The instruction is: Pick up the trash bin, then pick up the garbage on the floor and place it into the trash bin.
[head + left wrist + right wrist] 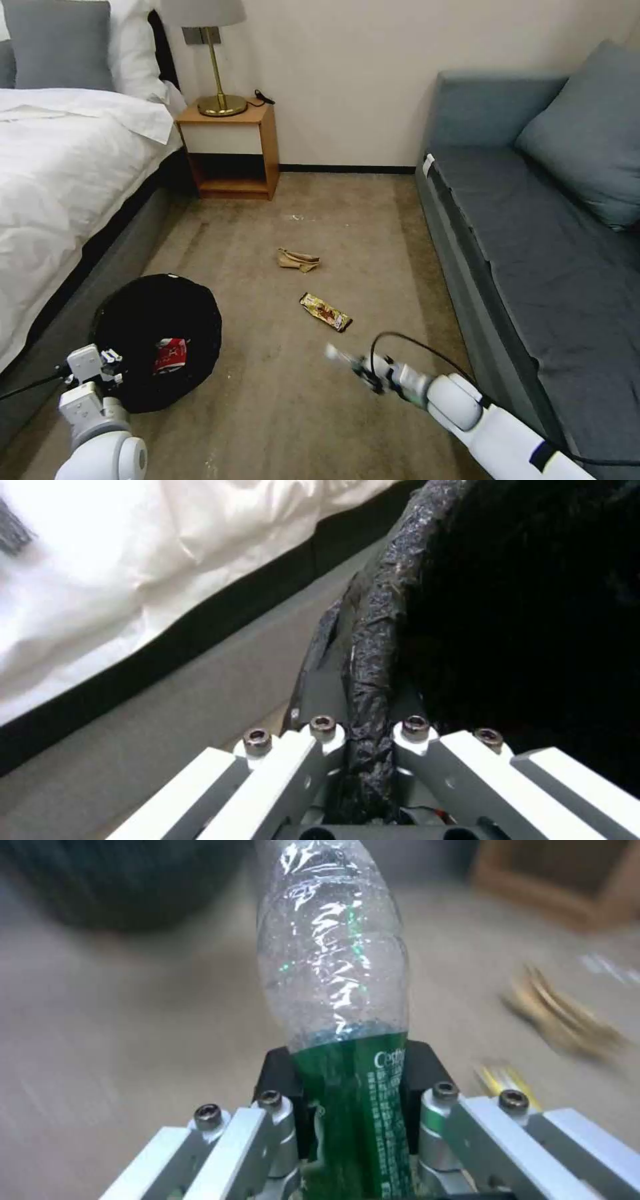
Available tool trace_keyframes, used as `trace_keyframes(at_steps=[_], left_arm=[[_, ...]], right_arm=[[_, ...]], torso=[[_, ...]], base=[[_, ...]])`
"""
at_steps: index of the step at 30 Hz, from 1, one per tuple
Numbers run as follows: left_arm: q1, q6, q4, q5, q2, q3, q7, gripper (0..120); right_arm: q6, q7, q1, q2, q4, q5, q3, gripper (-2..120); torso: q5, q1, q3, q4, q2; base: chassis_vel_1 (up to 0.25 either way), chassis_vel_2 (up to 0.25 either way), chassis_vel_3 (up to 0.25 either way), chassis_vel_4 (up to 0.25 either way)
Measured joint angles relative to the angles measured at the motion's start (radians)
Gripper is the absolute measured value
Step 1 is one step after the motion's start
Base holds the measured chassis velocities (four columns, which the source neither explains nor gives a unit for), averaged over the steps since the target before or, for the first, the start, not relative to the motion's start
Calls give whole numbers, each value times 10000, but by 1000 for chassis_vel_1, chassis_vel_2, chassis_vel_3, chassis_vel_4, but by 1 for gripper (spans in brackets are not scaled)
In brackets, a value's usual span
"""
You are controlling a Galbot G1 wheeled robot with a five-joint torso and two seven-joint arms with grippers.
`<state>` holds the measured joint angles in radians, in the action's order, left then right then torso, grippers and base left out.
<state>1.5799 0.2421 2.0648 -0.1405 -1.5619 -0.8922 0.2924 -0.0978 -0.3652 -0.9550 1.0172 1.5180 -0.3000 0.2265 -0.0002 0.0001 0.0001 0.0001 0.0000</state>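
The black trash bin (150,320) is low on the left beside the bed, its opening turned up toward me. A red snack packet (171,355) lies inside it. My left gripper (110,363) is shut on the bin's bag-lined rim (373,645), which runs between the fingers (313,760). My right gripper (365,373) hovers over the carpet at lower centre, shut on a clear bottle with a green label (333,965) that points toward the bin (127,880). A brown-gold candy wrapper (325,312) and a tan paper scrap (298,259) lie on the floor beyond it.
A white-sheeted bed (60,180) lines the left side and a grey-blue sofa (533,233) the right. A wooden nightstand (230,150) with a brass lamp (217,60) stands against the far wall. Carpet (280,413) lies open between bin and sofa.
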Motion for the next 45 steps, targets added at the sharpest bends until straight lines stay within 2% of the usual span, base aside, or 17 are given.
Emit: trace_keyframes(at_steps=[2,5,7,8,10,18,22,25,26,31,34,35,36,39,41,44,45], left_arm=[[1,0,0,27,-32,17,-4,3],[18,106,26,-74,-154,73,-66,3],[18,140,30,-124,-174,75,-86,3],[-10,171,27,-145,-232,71,-87,3],[-44,202,9,-167,-282,118,-116,3],[-62,253,7,-164,-384,122,-153,3],[-5,244,-10,-115,-461,133,-163,3],[1,241,-10,-114,-461,135,-163,3],[61,230,112,-109,-462,168,-173,3],[129,221,285,-51,-473,218,-186,3],[213,206,375,-8,-473,229,-191,3],[233,205,408,-2,-472,228,-194,3],[233,205,408,-2,-472,228,-194,3],[184,204,392,9,-469,218,-200,3],[170,204,355,9,-468,218,-202,3],[164,204,345,10,-467,214,-203,3],[154,204,337,10,-465,208,-205,3]], right_arm=[[-164,19,134,75,66,-438,228,23],[-1212,164,1016,899,38,-2445,1527,23],[-1329,120,1129,1029,5,-2610,1656,23],[-1592,-29,1374,1344,-135,-2917,1955,23],[-1810,-96,1673,1853,-165,-3189,2342,23],[-1990,387,2357,2694,-393,-3547,3334,23],[-2040,660,2792,3428,-1044,-3559,3975,23],[-2049,699,2836,3509,-1122,-3556,4038,23],[-2064,1316,3290,4135,-1789,-3447,4659,23],[-2049,2168,3494,4559,-2284,-3254,5008,23],[-1980,2294,3440,4685,-2440,-3036,4961,24],[-1796,2416,3394,4662,-2414,-2937,4956,30],[-1796,2416,3394,4662,-2414,-2937,4956,30],[-756,3065,3204,4397,-1924,-2809,4972,43],[-615,3080,3165,4333,-1856,-2795,4972,51],[-569,3070,3158,4300,-1818,-2797,4967,57],[-564,2988,3158,4265,-1796,-2798,4937,67]], torso=[[0,0,0,1,1],[2,0,0,4,0],[3,0,0,3,0],[-13,0,1,-4,-1],[5,0,-1,-1,0],[0,0,-1,2,0],[-3,0,0,0,0],[-1,0,-1,0,0],[0,0,-1,1,0],[0,-1,-1,-1,0],[1,0,0,0,0],[0,0,0,0,0],[0,0,0,0,0],[2,0,-1,-2,0],[2,-1,-1,-1,0],[2,0,-1,-1,0],[2,-1,-1,-2,0]], base=[[0,0,0,0],[0,0,0,0],[0,0,0,0],[0,0,0,0],[0,0,0,0],[0,0,0,0],[0,0,0,0],[0,0,0,0],[0,0,0,0],[0,0,0,0],[0,0,0,0],[0,0,0,0],[0,0,0,0],[0,0,0,0],[0,0,0,0],[0,0,0,0],[0,0,0,0]])
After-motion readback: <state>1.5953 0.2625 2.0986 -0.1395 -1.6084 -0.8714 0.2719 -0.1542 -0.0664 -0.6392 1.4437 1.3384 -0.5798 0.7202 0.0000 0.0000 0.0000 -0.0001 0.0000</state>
